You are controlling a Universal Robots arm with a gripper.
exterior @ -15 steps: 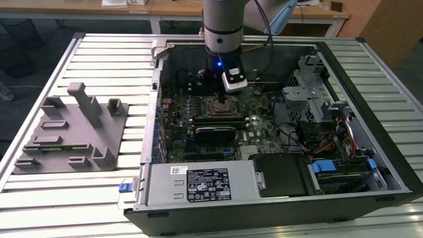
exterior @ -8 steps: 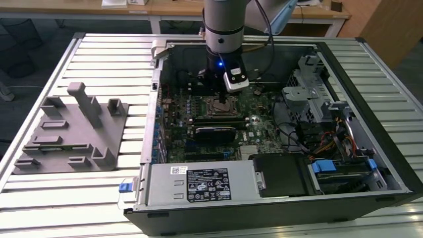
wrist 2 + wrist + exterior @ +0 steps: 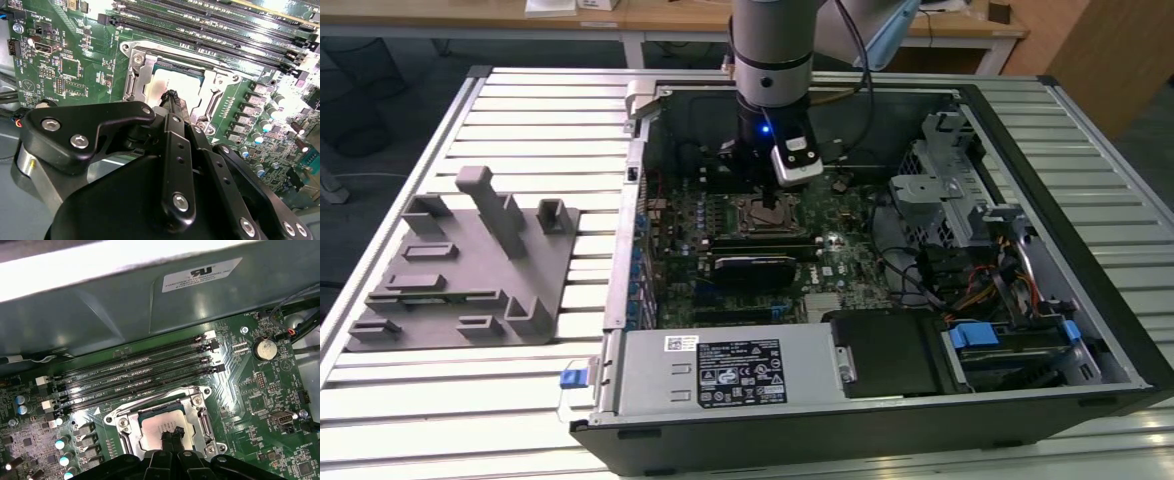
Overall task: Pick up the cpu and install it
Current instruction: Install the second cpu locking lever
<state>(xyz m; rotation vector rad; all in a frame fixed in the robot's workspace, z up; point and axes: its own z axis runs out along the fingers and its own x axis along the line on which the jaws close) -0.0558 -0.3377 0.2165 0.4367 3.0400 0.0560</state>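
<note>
The cpu, a silvery square chip, lies flat inside the metal socket frame on the green motherboard. My gripper hangs straight over it inside the open computer case. Its two black fingers are pressed together, with the tips at or just above the chip's top. Whether they touch it I cannot tell. Nothing sits between the fingers. The gripper's body hides the near part of the chip in both wrist views.
Memory slots run beside the socket, and a coin battery sits further off. The case wall rises behind them. A drive cage, cables and a power supply crowd the case. A grey fixture stands at the exterior view's left.
</note>
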